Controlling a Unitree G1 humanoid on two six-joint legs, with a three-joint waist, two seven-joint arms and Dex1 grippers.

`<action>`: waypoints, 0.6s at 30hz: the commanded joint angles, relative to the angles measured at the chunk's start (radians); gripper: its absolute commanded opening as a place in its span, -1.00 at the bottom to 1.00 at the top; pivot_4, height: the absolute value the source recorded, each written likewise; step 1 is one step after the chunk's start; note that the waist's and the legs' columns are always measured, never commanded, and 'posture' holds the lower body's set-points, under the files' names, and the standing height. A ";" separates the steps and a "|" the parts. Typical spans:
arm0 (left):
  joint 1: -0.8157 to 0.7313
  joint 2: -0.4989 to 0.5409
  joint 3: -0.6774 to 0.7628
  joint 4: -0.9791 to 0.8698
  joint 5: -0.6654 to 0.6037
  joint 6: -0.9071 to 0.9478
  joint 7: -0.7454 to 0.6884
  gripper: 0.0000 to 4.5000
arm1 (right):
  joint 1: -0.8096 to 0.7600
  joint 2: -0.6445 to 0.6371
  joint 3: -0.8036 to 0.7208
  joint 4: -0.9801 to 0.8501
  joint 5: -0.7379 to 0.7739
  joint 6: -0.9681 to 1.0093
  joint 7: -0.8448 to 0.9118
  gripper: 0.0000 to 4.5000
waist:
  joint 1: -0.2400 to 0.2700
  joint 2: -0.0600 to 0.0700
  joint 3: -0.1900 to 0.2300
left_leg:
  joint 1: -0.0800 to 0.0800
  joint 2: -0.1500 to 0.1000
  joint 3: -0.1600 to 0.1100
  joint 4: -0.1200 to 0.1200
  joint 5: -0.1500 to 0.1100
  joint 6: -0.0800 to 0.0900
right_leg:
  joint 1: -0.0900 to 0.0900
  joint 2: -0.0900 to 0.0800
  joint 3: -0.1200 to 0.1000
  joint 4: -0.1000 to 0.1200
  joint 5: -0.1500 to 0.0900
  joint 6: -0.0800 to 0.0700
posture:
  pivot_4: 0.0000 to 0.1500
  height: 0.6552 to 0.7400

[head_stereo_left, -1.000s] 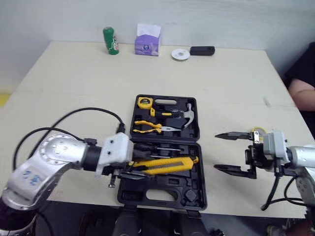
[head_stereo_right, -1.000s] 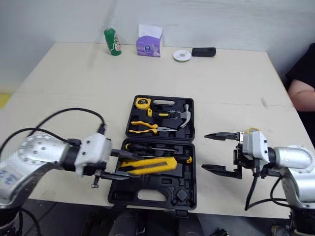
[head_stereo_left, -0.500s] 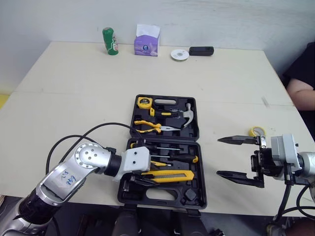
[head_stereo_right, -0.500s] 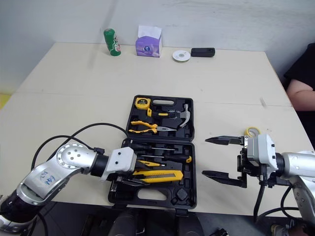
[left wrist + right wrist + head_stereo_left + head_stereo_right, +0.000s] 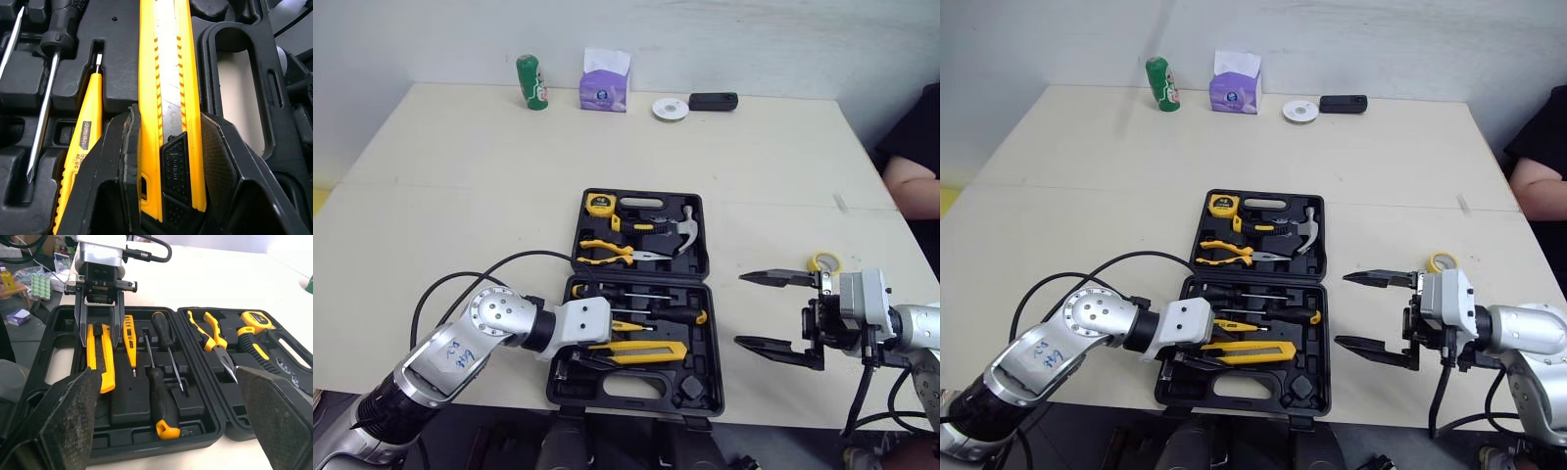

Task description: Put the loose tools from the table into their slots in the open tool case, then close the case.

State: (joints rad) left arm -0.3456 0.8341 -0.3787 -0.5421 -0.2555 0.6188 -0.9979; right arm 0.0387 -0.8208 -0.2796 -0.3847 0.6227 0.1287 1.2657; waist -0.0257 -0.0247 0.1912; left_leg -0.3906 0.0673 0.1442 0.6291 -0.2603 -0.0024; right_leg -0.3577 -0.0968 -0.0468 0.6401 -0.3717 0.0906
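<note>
**Left fingers clamp the utility knife in the case**

In the near half of the open tool case [image 5: 703, 257], the left gripper [image 5: 168, 122] has its fingers clenched on both sides of the yellow utility knife [image 5: 646, 352]. The knife lies along the tray, just beside a yellow tester screwdriver [image 5: 80, 147]. The right gripper [image 5: 739, 309] hovers over the surface [image 5: 460, 176] to the right of the case, fingers spread wide and empty. A yellow tape roll [image 5: 822, 261] lies just beyond it. Pliers [image 5: 612, 253], hammer [image 5: 683, 223] and tape measure [image 5: 600, 204] sit in the far half.
</note>
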 commanded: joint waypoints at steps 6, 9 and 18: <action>0.015 0.019 -0.002 -0.042 0.022 0.007 -0.005 -0.20 | 0.013 0.008 -0.013 0.012 0.007 -0.037 0.018 1.00 | -0.001 0.000 0.000 | 0.001 0.000 0.000 0.000 0.000 0.000 | 0.000 0.000 0.000 0.002 0.000 -0.001 | 1.00 1.00; 0.004 0.012 0.007 -0.040 0.045 -0.060 -0.007 0.44 | 0.013 0.008 -0.014 0.026 0.007 -0.046 0.027 1.00 | 0.000 0.000 0.000 | 0.001 0.000 0.000 0.000 0.000 0.000 | 0.000 0.000 0.000 0.002 0.000 -0.001 | 1.00 1.00; 0.024 -0.020 0.092 -0.039 -0.042 -0.181 -0.070 0.61 | 0.000 0.015 0.004 0.066 -0.007 -0.068 0.040 1.00 | 0.000 0.000 0.000 | 0.000 0.000 0.000 0.002 0.000 0.000 | 0.000 0.000 0.000 0.003 0.000 0.000 | 1.00 1.00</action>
State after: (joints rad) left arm -0.3317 0.8224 -0.3232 -0.5581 -0.2703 0.4729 -1.0546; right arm 0.0474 -0.8118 -0.2776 -0.3086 0.6129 0.0817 1.2982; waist -0.0262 -0.0247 0.1911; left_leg -0.3902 0.0672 0.1446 0.6310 -0.2602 -0.0021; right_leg -0.3580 -0.0971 -0.0467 0.6436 -0.3721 0.0900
